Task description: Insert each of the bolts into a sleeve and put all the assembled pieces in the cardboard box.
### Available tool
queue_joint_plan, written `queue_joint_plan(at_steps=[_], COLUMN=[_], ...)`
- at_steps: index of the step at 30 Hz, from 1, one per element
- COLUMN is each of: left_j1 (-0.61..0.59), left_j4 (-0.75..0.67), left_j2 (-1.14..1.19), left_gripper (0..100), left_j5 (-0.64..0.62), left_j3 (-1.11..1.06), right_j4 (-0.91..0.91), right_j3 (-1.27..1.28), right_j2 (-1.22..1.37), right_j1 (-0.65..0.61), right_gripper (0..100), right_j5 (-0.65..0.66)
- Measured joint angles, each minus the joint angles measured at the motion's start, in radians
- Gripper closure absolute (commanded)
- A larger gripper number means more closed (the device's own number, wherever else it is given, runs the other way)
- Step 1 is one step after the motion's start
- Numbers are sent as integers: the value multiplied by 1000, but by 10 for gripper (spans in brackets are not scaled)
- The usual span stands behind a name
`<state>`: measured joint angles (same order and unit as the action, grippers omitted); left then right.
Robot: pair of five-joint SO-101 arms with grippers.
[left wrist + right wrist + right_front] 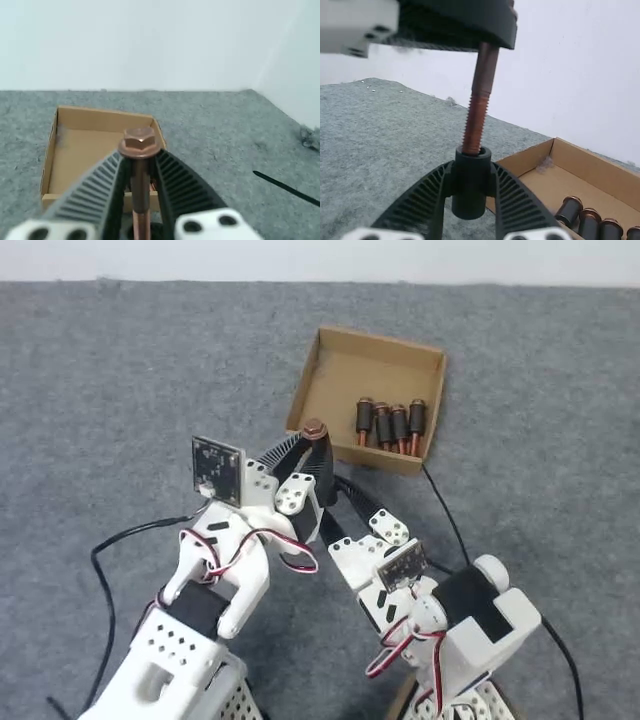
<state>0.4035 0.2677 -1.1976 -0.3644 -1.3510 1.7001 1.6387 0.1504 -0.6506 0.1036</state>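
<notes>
cardboard box [338, 390] left half free; 4 assembled pcs [390, 425] block right side nr front wall.

Copper bolt [479, 95], blk sleeve [470, 182], brown box [345, 370].

**High view:** my fixed camera looks steeply down from behind both arms, across the carpeted table [100, 390] to the far wall.

**Left wrist view:** my camera rides just behind the left gripper [140, 157] and faces forward, roughly level. The clamped bolt [141, 142] sits close in front.

**Right wrist view:** my camera is set just behind the right gripper [470, 175] and roughly level, rolled to one side, with the gripped sleeve [469, 185] very near.

All three views share the bolt and the cardboard box [350, 375].
</notes>
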Motion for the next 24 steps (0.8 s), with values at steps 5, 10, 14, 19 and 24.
queue_joint_plan(at_steps=[5, 10, 14, 19, 24], left_j1=[0, 5, 5, 5, 5], left_j4=[-38, -52, -44, -44, -143], left_j2=[-9, -23, -23, -23, -23], left_gripper=[988, 988, 988, 988, 988], left_j5=[2, 2, 3, 3, 3], left_j3=[-37, -72, -80, -84, -150], right_j4=[0, -6, -6, -6, -6], right_j3=[0, 0, 0, 0, 0], right_j2=[0, 2, 2, 2, 2], right_j1=[0, -3, 0, 0, 3], right_gripper=[991, 991, 991, 991, 991], right_j5=[0, 0, 0, 0, 0])
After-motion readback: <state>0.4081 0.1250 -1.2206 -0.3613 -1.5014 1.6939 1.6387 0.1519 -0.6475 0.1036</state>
